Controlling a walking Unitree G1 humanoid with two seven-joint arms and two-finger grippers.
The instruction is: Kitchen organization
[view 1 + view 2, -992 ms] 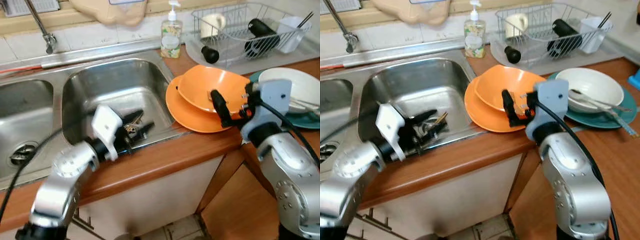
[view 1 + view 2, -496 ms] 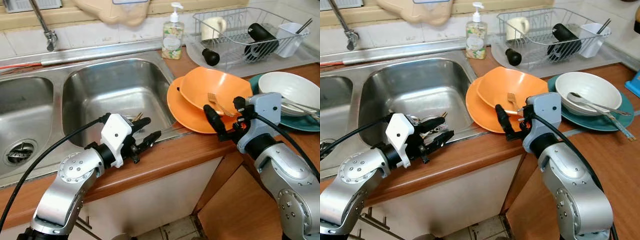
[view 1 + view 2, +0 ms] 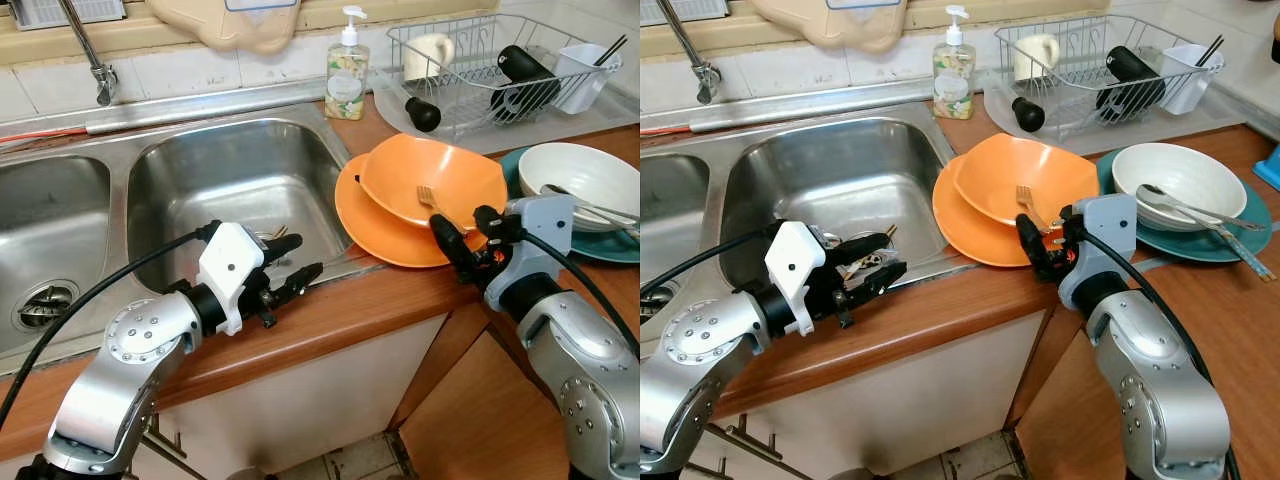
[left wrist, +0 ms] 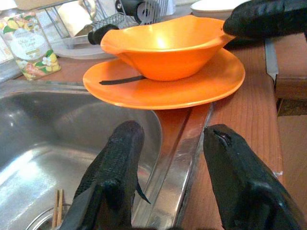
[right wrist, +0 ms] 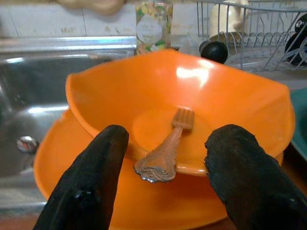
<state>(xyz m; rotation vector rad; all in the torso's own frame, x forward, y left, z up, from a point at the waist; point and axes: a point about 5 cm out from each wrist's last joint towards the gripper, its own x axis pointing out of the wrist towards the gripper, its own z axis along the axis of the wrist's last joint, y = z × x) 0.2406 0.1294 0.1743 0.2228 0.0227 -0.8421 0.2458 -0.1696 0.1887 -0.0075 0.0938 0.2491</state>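
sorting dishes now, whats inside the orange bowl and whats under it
A fork lies inside the orange bowl, handle resting on the near rim. The bowl sits on an orange plate; the plate's middle is covered by the bowl.

Hardly any lettering can be read here. The one printed thing is the label of the soap bottle [image 3: 345, 66], which stands on the counter [image 3: 330, 320] at the back edge, beside the sink's [image 3: 230, 190] far right corner and near the dish rack [image 3: 490, 60]. In the left wrist view the same label [image 4: 28, 48] shows a flower picture and a pale oval panel carrying a few lines of lettering — too blurred to make out a word or a brand. In the right wrist view the label is blurred as well. No numbers, signs or brand marks are legible.
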